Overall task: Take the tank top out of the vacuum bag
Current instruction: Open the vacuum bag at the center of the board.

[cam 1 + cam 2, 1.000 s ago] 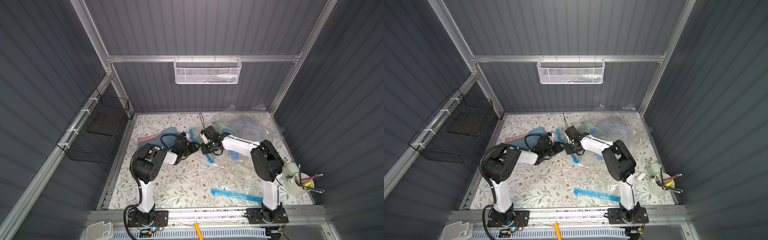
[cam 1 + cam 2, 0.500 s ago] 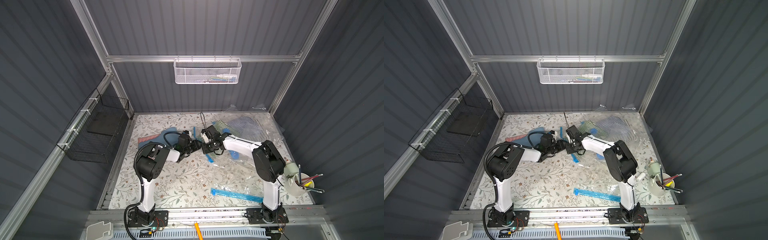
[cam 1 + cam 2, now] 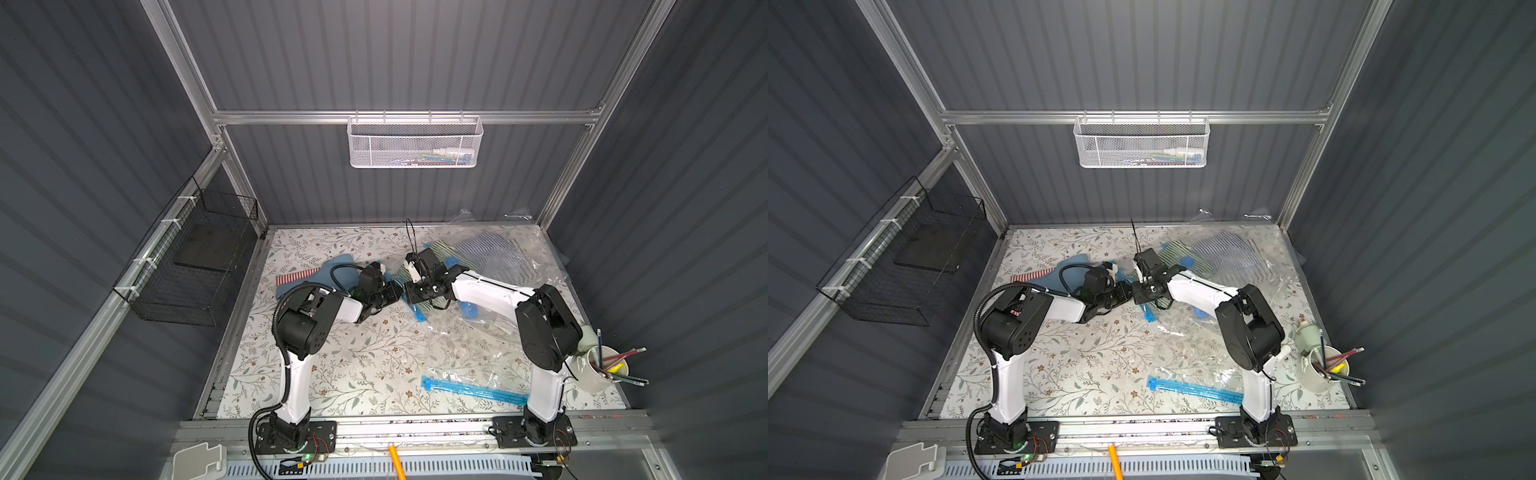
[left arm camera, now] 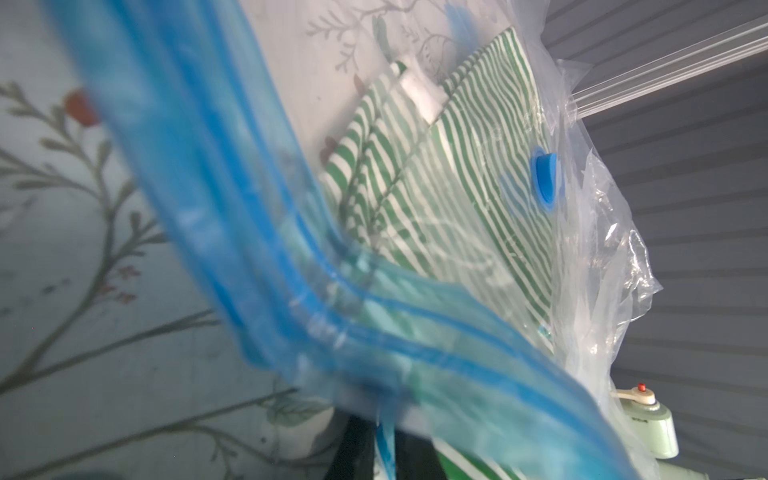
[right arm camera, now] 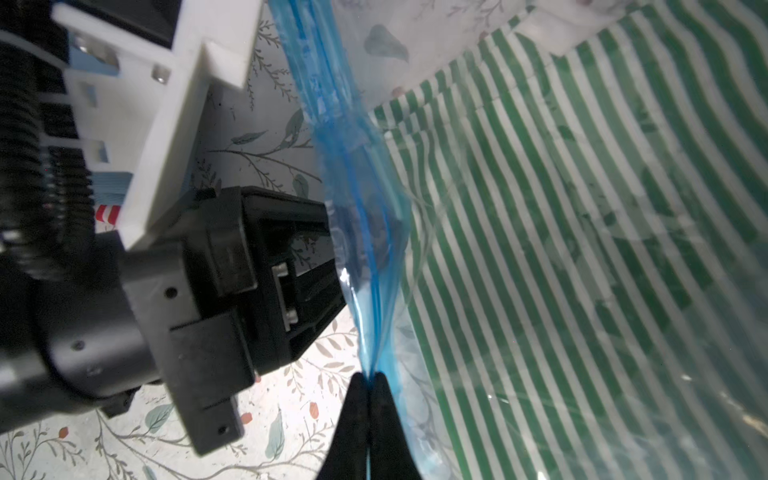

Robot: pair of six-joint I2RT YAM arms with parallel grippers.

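The tank top [image 4: 457, 199], green-and-white striped, lies inside the clear vacuum bag [image 5: 623, 415] with a blue zip strip [image 5: 332, 83] along its mouth. In both top views the bag sits mid-table, the tank top [image 3: 437, 250] partly under the right arm. My left gripper [image 4: 384, 453] is shut on the blue strip, which runs between its black jaws. My right gripper [image 5: 369, 399] is shut on the same strip a short way along. The two grippers, left [image 3: 395, 291] and right [image 3: 410, 290], meet almost tip to tip, and the bag's mouth is lifted off the table.
A second clear bag with a blue-striped garment [image 3: 494, 253] lies at the back right. A blue zip strip [image 3: 469, 388] lies near the front. A cup of pencils [image 3: 602, 370] stands front right. Red-striped and blue cloths [image 3: 297, 276] lie left. A wire basket [image 3: 195, 257] hangs on the left wall.
My left gripper has moved right to the bag's mouth and shut on the blue strip. The right gripper has kept its grip and risen a little.
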